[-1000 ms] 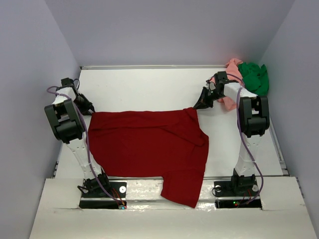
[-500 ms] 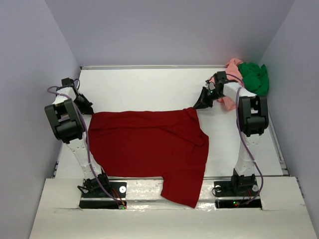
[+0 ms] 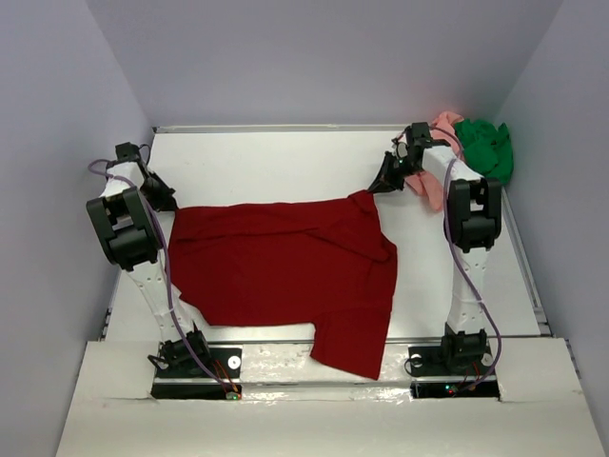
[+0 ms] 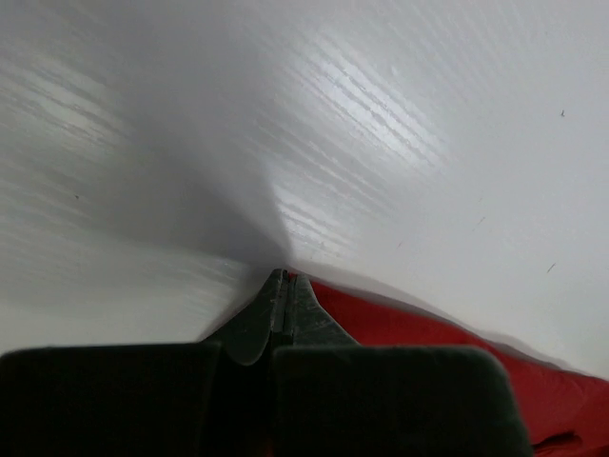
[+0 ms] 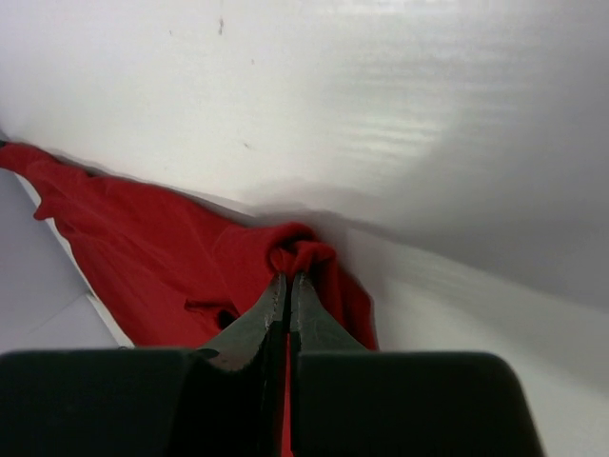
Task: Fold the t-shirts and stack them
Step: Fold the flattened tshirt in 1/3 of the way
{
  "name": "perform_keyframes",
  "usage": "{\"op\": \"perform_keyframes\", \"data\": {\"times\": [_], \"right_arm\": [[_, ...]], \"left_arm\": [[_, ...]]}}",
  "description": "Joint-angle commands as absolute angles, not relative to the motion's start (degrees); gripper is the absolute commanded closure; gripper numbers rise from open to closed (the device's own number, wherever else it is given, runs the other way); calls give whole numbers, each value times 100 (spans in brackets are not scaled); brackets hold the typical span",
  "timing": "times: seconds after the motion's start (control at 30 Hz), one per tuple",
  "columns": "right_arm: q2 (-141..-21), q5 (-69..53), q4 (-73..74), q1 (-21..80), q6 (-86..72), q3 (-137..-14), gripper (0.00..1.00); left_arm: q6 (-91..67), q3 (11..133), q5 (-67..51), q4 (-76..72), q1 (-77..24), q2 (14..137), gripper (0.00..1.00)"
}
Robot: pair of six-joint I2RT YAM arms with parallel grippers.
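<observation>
The dark red t-shirt lies spread across the white table, with one part hanging over the near edge. My left gripper is shut on its far left corner. In the left wrist view the jaws are pressed together with red cloth at their tip. My right gripper is shut on the far right corner. The right wrist view shows a bunch of red cloth pinched at its tip. The salmon pink t-shirt and the bright green t-shirt lie crumpled at the far right.
Grey walls close in the table on the left, the back and the right. The two arm bases stand at the near edge, on either side of the hanging cloth.
My left gripper has shut on the shirt's left corner. Both grippers have moved toward the back wall, dragging the red shirt's far edge with them.
</observation>
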State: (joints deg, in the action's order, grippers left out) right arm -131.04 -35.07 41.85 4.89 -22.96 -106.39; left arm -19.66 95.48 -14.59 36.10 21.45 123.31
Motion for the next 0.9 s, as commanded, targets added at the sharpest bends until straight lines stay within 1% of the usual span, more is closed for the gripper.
{"op": "perform_keyframes", "data": {"times": [0.0, 0.27, 0.37, 0.87], "right_arm": [[-13333, -3217, 4298, 457, -2364, -11240, 100], [-13939, -2980, 4447, 246, -2505, -12215, 100], [-14071, -2892, 4447, 132, -2540, -12366, 100], [-14669, -2645, 4447, -298, -2663, -13324, 100]], "left_arm": [[-2118, 9975, -1486, 3648, 2153, 12436, 100], [-2338, 10730, -1503, 3700, 2145, 12937, 100], [-2347, 10968, -1450, 3779, 2145, 13052, 100], [-2347, 11513, -1292, 3981, 2145, 13421, 100]]}}
